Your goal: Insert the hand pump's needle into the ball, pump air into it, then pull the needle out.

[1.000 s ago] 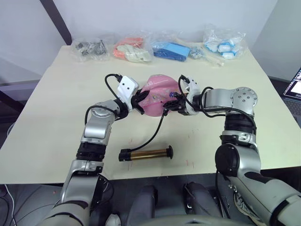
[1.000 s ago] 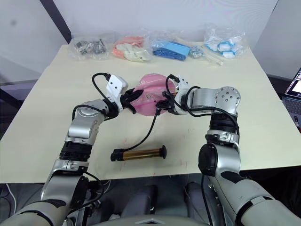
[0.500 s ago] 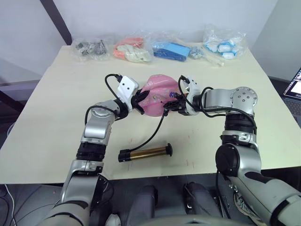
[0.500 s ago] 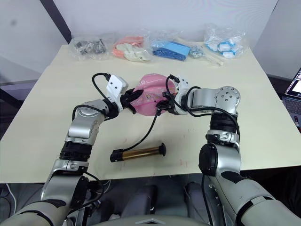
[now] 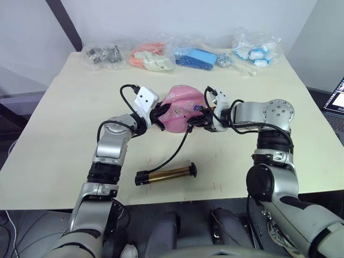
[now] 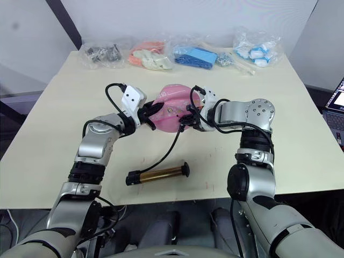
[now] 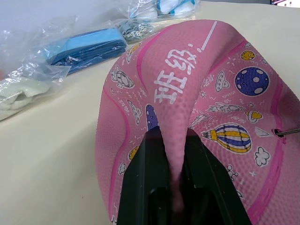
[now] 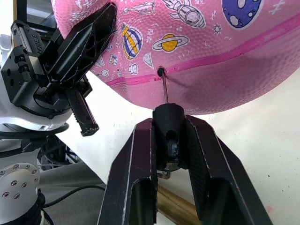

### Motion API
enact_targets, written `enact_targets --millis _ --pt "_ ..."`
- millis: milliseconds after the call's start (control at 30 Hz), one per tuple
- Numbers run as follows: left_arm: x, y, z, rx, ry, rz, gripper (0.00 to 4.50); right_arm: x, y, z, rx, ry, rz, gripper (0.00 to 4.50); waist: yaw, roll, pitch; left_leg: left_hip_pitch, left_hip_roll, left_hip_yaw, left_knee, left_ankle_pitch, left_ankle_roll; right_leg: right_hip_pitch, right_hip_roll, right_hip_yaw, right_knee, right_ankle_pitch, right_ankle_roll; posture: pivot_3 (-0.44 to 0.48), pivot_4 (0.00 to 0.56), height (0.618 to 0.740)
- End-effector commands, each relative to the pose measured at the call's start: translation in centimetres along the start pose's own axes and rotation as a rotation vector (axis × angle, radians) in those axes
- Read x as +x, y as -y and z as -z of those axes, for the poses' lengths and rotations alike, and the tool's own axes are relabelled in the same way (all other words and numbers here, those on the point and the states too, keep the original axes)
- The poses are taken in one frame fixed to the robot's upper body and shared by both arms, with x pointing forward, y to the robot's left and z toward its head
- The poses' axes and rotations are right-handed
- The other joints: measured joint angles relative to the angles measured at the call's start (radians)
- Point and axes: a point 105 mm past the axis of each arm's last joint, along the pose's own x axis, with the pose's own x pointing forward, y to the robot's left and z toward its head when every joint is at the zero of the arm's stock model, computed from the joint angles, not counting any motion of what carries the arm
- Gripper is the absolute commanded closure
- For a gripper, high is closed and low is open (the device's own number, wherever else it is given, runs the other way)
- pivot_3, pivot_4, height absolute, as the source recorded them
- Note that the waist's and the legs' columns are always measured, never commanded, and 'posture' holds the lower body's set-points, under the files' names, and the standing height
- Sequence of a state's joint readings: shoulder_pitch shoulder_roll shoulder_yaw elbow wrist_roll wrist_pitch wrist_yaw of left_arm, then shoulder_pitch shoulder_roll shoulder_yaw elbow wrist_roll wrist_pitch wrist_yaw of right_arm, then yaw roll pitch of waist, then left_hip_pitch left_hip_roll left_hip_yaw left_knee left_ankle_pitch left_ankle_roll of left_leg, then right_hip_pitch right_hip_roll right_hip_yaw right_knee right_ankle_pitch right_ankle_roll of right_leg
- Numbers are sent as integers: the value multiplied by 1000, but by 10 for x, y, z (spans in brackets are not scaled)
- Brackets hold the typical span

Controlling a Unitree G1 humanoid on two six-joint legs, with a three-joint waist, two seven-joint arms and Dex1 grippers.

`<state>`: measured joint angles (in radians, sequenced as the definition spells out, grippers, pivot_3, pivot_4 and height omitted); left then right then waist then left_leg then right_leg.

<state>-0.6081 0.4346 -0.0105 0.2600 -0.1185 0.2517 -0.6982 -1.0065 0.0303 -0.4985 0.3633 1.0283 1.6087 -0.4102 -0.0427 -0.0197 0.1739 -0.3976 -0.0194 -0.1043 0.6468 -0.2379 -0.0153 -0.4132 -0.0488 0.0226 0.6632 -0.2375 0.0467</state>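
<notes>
So on the left, the left gripper (image 7: 176,154) is pinching a raised fold of the half-flat pink rubber ball with cartoon prints (image 5: 180,107), sitting mid-table on the cream tabletop (image 5: 59,134), with lots of bare surface to its left and toward the near edge. Below the ball, the slim bronze-gold hand pump with black caps and T-handle (image 5: 165,174) lies flat near the front edge, and its thin black hose (image 5: 177,150) curves up to the right gripper (image 8: 169,136). That one is clamped on the black fitting of the thin metal needle (image 8: 164,88). The right wrist view shows the needle tip at the valve hole (image 8: 160,71) on the seam; the head views don't resolve that. Clear plastic bags (image 5: 199,55) line the far edge, well apart from everything.
</notes>
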Motion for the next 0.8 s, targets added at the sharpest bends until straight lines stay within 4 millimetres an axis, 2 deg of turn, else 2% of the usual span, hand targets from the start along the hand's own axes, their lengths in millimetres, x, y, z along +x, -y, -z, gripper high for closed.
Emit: enact_targets --millis 33,800 --pt "0 1 -6 27 26 9 4436 -4 4 -1 3 21 8 4173 0 0 0 0 0 0 0 0 0 0 0 0 0 0 0 0 150 740" --pt "0 1 -5 22 20 10 4436 -7 6 -8 27 47 11 4173 0 0 0 0 0 0 0 0 0 0 0 0 0 0 0 0 150 740"
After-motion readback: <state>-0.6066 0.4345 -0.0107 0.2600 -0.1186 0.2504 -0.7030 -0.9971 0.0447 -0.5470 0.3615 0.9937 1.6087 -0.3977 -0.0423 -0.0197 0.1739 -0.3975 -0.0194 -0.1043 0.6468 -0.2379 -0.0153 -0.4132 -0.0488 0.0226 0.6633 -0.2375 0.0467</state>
